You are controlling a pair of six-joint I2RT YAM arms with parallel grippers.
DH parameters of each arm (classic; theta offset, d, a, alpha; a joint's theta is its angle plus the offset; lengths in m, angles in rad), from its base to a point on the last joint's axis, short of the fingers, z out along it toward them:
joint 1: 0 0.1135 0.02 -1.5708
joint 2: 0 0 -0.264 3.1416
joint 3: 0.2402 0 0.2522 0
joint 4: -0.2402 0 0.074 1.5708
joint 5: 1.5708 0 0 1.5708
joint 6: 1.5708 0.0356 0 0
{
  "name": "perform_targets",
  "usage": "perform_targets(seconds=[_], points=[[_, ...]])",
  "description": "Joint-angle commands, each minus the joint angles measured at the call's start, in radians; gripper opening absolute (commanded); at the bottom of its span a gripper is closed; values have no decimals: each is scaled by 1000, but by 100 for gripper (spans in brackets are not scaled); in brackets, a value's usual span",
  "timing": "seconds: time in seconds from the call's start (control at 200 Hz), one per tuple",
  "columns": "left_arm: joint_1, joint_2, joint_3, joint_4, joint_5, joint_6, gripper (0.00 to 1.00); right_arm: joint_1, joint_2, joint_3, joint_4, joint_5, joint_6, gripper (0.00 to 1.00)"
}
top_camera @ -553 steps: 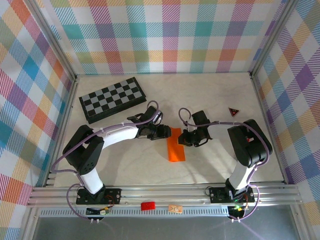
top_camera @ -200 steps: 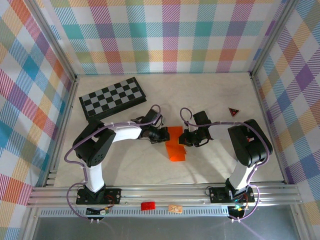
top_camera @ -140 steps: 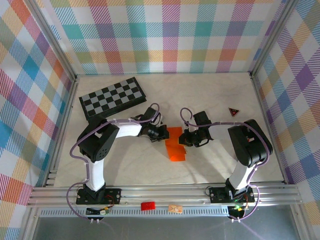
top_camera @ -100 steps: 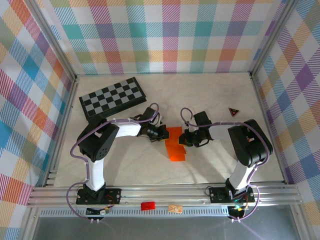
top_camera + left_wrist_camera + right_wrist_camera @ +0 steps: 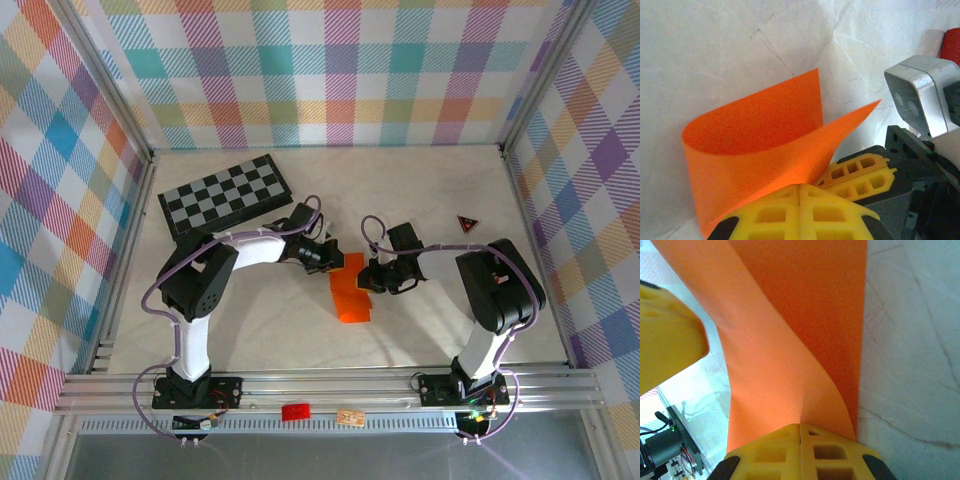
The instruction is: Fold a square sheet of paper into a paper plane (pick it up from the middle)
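Square sheet of paper (image 5: 352, 303), curled, in right jaws

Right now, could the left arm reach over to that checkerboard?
Probably yes: the checkerboard lies close by with nothing between. And the left gripper is empty; only the right gripper pinches the orange paper.

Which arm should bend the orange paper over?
Probably left: the left gripper is empty beside the orange paper and can bend it over; the right gripper holds an edge.
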Motion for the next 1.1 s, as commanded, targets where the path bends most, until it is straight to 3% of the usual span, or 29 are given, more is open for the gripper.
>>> perform_targets(seconds=[0.0, 0.285, 0.7, 0.975, 1.095], points=[[19, 49, -1, -14, 2, 7, 0, -4, 55, -59, -94, 155, 3, 0], [75, 93, -46, 11, -46, 17, 0, -5, 57, -64, -86, 153, 4, 0], [145, 115, 32, -37, -114, -35, 0, -4, 63, -61, -90, 151, -1, 0], [159, 73, 25, -22, -146, -96, 0, -4, 55, -64, -92, 146, -1, 0], [149, -23, -46, 106, -131, -133, 0, -4, 53, -67, -91, 147, 1, 0]])
